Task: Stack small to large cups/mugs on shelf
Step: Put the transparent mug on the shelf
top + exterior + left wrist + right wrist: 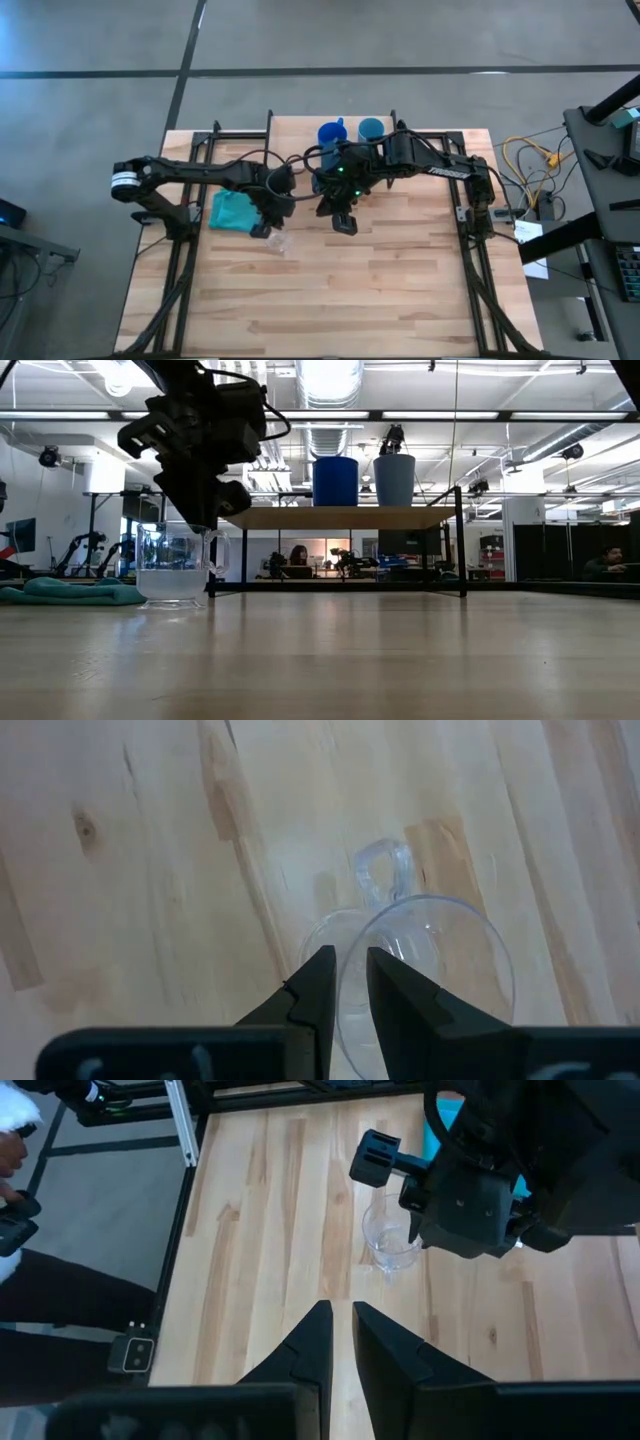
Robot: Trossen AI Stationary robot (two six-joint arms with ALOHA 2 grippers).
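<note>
The small clear cup stands upright on its base on the table, and it has a loop handle. My left gripper comes down on its rim and is not yet shut on its wall. My right gripper hovers shut over bare table just right of it and touches nothing. The dark blue mug and the light blue cup stand side by side on the shelf at the table's far side. My left gripper is about to pinch the clear cup's wall at the rim, on the side away from the handle. One finger is inside the cup and the other outside. The fingers come from above, pointing down. The cup stands upright with its base on the table.
A teal cloth lies on the table left of the clear cup. The shelf's black legs stand at the far side. The near half of the table is bare wood. People sit in the room beyond the table.
</note>
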